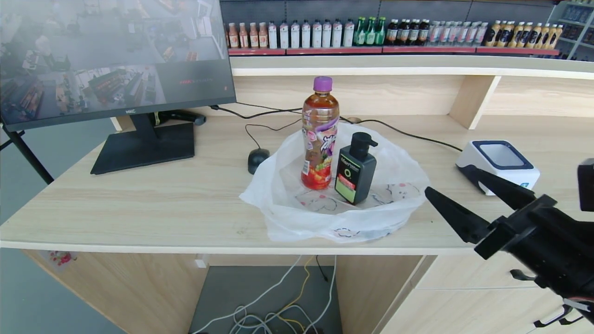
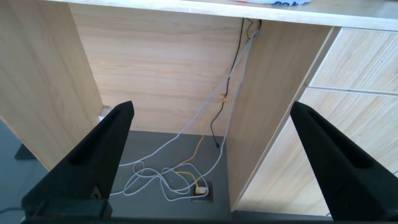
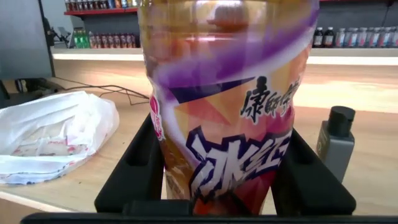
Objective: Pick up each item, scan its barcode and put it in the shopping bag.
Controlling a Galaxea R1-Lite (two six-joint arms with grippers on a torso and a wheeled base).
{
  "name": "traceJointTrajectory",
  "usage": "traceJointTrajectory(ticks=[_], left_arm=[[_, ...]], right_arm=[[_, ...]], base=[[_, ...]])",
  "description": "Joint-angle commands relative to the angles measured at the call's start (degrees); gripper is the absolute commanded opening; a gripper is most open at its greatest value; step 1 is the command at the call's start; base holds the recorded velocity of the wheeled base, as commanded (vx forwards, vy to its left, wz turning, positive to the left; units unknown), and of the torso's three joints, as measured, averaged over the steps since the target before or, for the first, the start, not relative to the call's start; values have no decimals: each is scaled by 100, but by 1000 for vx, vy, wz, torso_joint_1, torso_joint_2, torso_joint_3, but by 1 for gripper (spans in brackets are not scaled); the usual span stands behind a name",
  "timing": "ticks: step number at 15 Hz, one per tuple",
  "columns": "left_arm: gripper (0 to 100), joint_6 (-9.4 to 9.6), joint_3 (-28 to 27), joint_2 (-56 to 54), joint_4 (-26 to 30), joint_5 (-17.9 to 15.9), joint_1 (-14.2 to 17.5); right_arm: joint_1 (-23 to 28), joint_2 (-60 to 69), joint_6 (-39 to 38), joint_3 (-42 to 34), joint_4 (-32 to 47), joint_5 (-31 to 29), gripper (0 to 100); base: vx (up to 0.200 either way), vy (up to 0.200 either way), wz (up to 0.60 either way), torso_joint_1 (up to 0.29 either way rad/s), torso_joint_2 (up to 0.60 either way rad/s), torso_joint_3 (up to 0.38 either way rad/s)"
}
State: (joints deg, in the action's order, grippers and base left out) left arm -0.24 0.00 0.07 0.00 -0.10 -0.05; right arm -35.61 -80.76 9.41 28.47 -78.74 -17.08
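1. Now the white bag (image 1: 278,195) sits open on the worktop (image 1: 139,204), near the middle of the front edge.
2. In the head view a bottle (image 1: 320,134) with a purple cap stands upright inside the bag.
3. A dark pump bottle (image 1: 355,169) stands upright in the bag too, just beside the bottle, on the side nearer the scanner.
4. The white scanner (image 1: 499,162) sits toward the right edge of the worktop, with its window facing up.
5. The right gripper (image 1: 442,177) hangs over the right part of the front edge, between the bag and the scanner. In the head view its fingers are wide apart and nothing is between them.
6. The right wrist view does not match this. There the bottle stands between the two black fingers (image 3: 134,168), close to both. I cannot tell if they press on it. In that view the bag lies on the worktop apart from the bottle, and the pump bottle stands on the bare worktop on the bottle's other side.
7. The left gripper (image 2: 211,109) hangs low, under the front edge of the worktop. Its fingers are wide apart and hold nothing. Past them, cables (image 2: 168,180) lie on the floor.
8. A monitor (image 1: 111,51) stands at the back left corner of the worktop.
9. A black mouse (image 1: 258,159) lies just behind the bag, touching its rim.
10. A shelf of drinks (image 1: 371,32) runs along the wall behind the worktop.
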Motion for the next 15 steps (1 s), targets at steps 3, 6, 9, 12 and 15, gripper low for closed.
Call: traceJointTrajectory(ticks=[3,6,9,12,15], left_arm=[[100,-11,0,1,0,1,-4],[100,-2,0,1,0,1,-4],[100,-2,0,1,0,1,-4],[100,7,0,1,0,1,-4],[100,68,0,1,0,1,-4]], right_arm=[[283,52,-9,80,-1,3,0],[335,-159,-352,71,16,47,0],[432,-229,-598,71,43,451,0],[537,-238,-757,10,43,513,0],[537,-238,-757,1,43,513,0]], base=[[0,0,0,0,0,0],[0,0,0,0,0,0],[0,0,0,0,0,0],[0,0,0,0,0,0],[0,0,0,0,0,0]])
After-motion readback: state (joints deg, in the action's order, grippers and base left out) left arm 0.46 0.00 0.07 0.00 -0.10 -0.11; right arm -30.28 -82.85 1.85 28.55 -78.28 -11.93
